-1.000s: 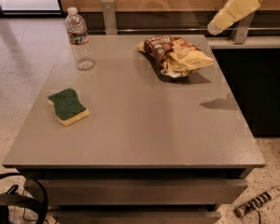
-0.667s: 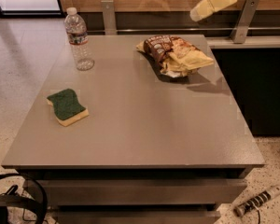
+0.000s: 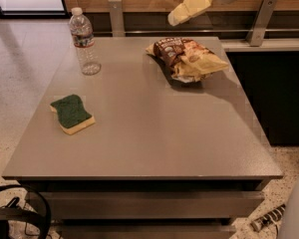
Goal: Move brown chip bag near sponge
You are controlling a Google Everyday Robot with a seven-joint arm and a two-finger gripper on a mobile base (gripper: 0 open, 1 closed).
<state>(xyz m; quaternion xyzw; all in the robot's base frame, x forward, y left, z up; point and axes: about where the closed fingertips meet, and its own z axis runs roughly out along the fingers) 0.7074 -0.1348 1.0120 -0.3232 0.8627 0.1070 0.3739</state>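
Observation:
The brown chip bag [image 3: 188, 59] lies crumpled on the far right part of the grey table [image 3: 154, 138], dark brown at its left end and tan-yellow at its right. The sponge [image 3: 72, 113], green top over a yellow base, lies flat on the near left part of the table, well apart from the bag. My gripper [image 3: 176, 18], cream-coloured, hangs in the air at the top of the view, above and just behind the bag's left end. It points down to the left, touches nothing and holds nothing.
A clear plastic water bottle [image 3: 84, 43] stands upright at the table's far left. A metal railing [image 3: 259, 19] and a wooden wall run behind the table. A dark cabinet [image 3: 281, 93] stands to the right. Cables lie on the floor at the lower left.
My gripper has moved left from beyond the table's far right corner to a spot above the chip bag's far side. The bag, sponge and bottle have not moved.

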